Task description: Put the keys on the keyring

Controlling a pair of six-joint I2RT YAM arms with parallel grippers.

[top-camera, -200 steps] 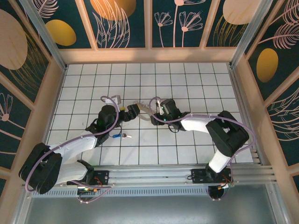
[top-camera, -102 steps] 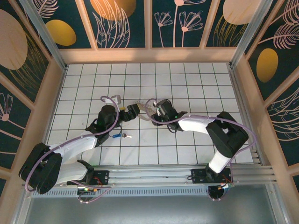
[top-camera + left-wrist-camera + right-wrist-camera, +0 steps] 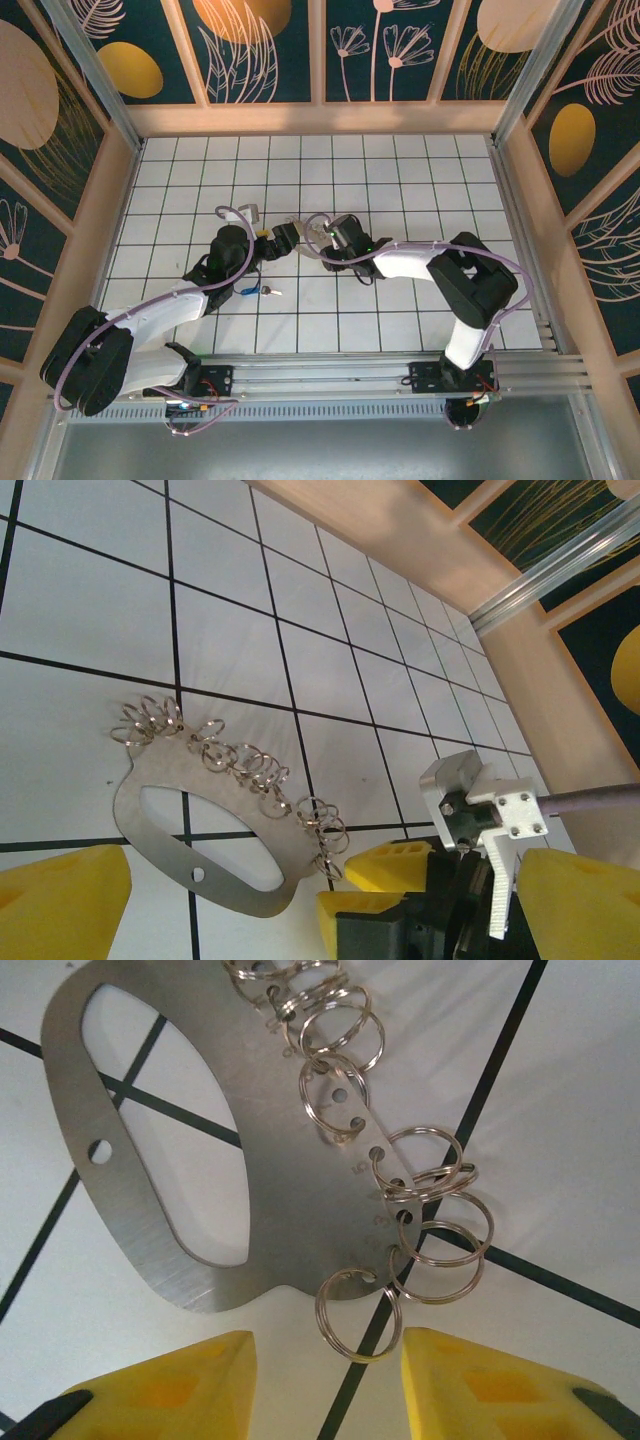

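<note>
The keyring (image 3: 270, 1150) is a flat brushed-steel plate (oval cut-out, split rings (image 3: 415, 1182) along one edge) on the white-tiled table (image 3: 400, 170), with open tiles beyond it. The right gripper (image 3: 330, 1360) stands at its ringed edge, yellow pads apart and pinching nothing. The left gripper (image 3: 272, 240) is spread wide at its opposite side. The blue-headed key (image 3: 262, 291) lies apart from it, nearer the bases.

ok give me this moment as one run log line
left gripper open, empty | right gripper open, at ring plate edge | blue key lying loose, unthreaded
</note>
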